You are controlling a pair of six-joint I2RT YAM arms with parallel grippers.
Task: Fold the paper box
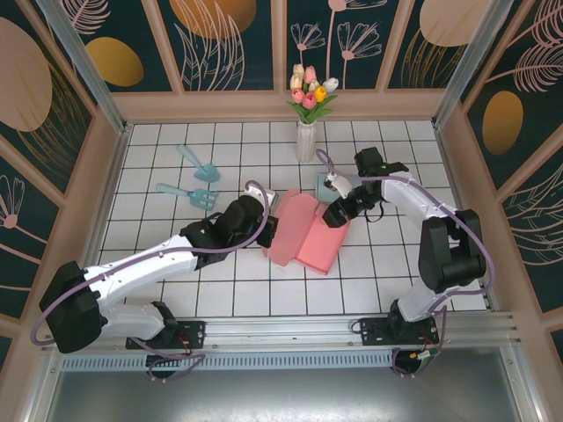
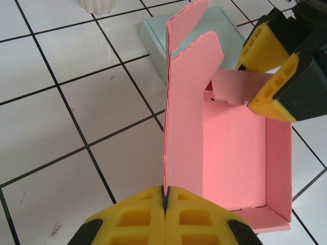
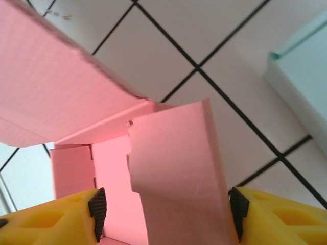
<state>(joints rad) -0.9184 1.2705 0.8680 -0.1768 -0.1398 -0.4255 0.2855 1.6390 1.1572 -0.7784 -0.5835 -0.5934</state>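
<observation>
The pink paper box (image 1: 310,239) lies open on the white tiles at the table's middle, its tall lid panel (image 2: 180,102) standing upright along the left side. My left gripper (image 2: 165,196) is shut on the upper edge of that panel, and it sits at the box's left (image 1: 266,224). My right gripper (image 1: 337,214) is at the far end of the box, open, with an end flap (image 3: 179,163) standing between its fingers (image 3: 166,209). The flap is close to the right pad (image 3: 236,206) and well apart from the left one. The box floor (image 2: 232,153) is bare.
A pale blue flat box (image 1: 322,183) lies just behind the pink one. A white vase of tulips (image 1: 305,139) stands farther back. A teal scoop and a teal hand fork lie at the back left. Walls enclose the table.
</observation>
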